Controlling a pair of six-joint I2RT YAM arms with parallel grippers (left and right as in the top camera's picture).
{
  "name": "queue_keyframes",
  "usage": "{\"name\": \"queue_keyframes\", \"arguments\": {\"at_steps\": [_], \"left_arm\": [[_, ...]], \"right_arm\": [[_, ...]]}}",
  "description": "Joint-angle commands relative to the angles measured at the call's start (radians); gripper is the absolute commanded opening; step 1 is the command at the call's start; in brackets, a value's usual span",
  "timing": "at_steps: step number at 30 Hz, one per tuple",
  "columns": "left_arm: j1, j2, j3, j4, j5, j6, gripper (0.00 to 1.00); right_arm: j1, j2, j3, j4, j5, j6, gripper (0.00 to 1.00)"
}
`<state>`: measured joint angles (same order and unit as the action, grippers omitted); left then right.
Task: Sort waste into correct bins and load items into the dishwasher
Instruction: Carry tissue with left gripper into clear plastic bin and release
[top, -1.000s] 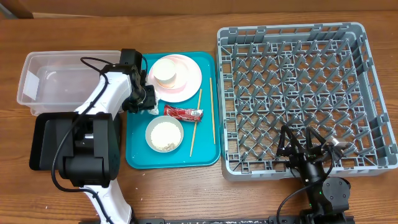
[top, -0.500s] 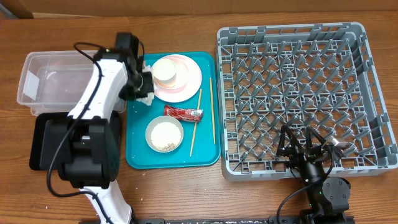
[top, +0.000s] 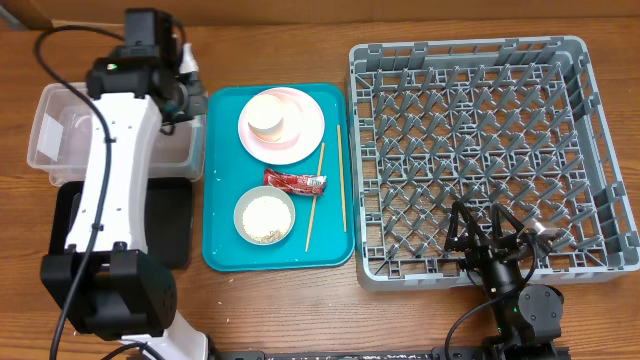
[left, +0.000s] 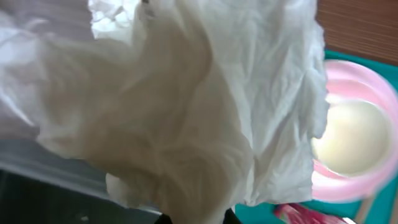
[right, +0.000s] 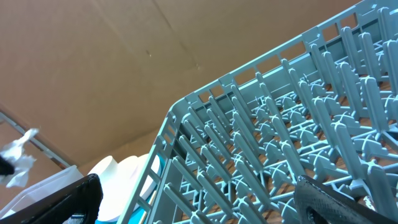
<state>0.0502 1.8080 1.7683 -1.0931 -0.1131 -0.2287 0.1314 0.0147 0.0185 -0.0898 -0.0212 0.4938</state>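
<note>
Up close, the crumpled white paper napkin (left: 186, 106) fills the left wrist view, creased and bunched, hanging over the right end of the clear plastic tub (top: 45, 112), beside the teal tray (top: 222, 235). The left gripper (top: 185, 85) pinches it, its fingers largely hidden by paper. The right gripper (top: 492, 236) sits at the front edge of the dish rack (top: 465, 47), fingers spread wide, holding nothing.

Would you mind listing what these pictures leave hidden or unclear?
Fingers of the left hand: left wrist view, the held napkin covers them.
Floor of the clear tub: overhead, the left arm crosses it.
Most of the black tray: overhead, under the left arm.
Print on the red wrapper: overhead, too small.
</note>
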Motion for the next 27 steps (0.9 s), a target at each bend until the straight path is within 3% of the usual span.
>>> {"name": "queue_keyframes", "arguments": {"at_steps": [1, 12, 13, 14, 15, 16, 17, 19, 21, 27], "left_arm": [[0.048, 0.042, 0.004, 0.017, -0.126, -0.003, 0.04], [0.144, 0.225, -0.034, 0.132, -0.126, -0.003, 0.07], [0.150, 0.234, -0.034, 0.136, -0.126, -0.003, 0.15], [0.155, 0.240, -0.034, 0.139, -0.126, -0.003, 0.32], [0.161, 0.242, -0.034, 0.142, -0.124, -0.004, 0.74], [0.166, 0.241, -0.034, 0.145, -0.122, -0.003, 0.89], [0.168, 0.238, -0.029, 0.145, -0.122, -0.003, 0.97], [0.168, 0.233, -0.007, 0.132, -0.122, -0.003, 0.98], [0.162, 0.216, 0.033, 0.095, -0.082, -0.003, 0.92], [0.115, 0.117, 0.067, -0.032, 0.229, -0.003, 0.76]], "right_arm": [[-0.004, -0.010, -0.010, 0.006, 0.004, -0.003, 1.00], [-0.004, -0.010, -0.010, 0.006, 0.004, -0.003, 1.00], [-0.004, -0.010, -0.010, 0.006, 0.004, -0.003, 1.00], [-0.004, -0.010, -0.010, 0.006, 0.004, -0.003, 1.00], [-0.004, -0.010, -0.010, 0.006, 0.004, -0.003, 1.00], [-0.004, -0.010, -0.010, 0.006, 0.004, -0.003, 1.00], [-0.004, -0.010, -0.010, 0.006, 0.004, -0.003, 1.00], [-0.004, -0.010, -0.010, 0.006, 0.004, -0.003, 1.00], [-0.004, -0.010, -0.010, 0.006, 0.004, -0.003, 1.00], [-0.004, -0.010, -0.010, 0.006, 0.004, -0.003, 1.00]]}}
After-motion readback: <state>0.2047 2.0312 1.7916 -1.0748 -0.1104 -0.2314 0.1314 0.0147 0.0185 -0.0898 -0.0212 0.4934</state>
